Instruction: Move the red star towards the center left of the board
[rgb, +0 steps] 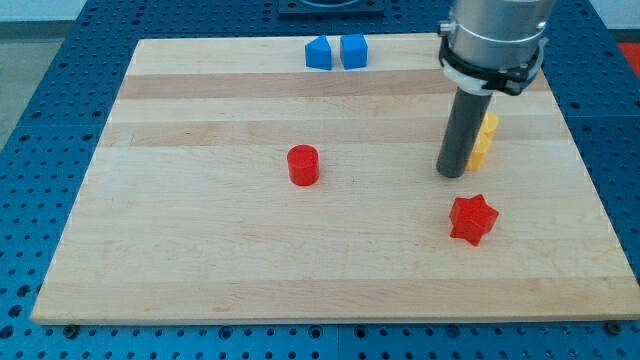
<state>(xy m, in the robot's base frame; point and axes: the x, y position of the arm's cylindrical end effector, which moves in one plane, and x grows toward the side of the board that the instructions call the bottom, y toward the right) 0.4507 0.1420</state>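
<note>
my tip (452, 174) (no jaws) touches yellow block (483, 140), above red star (472, 219).

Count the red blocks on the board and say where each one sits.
2. The red cylinder stands near the board's middle. The red star lies toward the view's lower right, just below my tip. My rod partly covers a yellow block; hidden red seems unlikely.

Pale wooden board (200, 250) fills frame centre; blue perforated table (60, 60) shows along left, right, bottom edges; even light.
</note>
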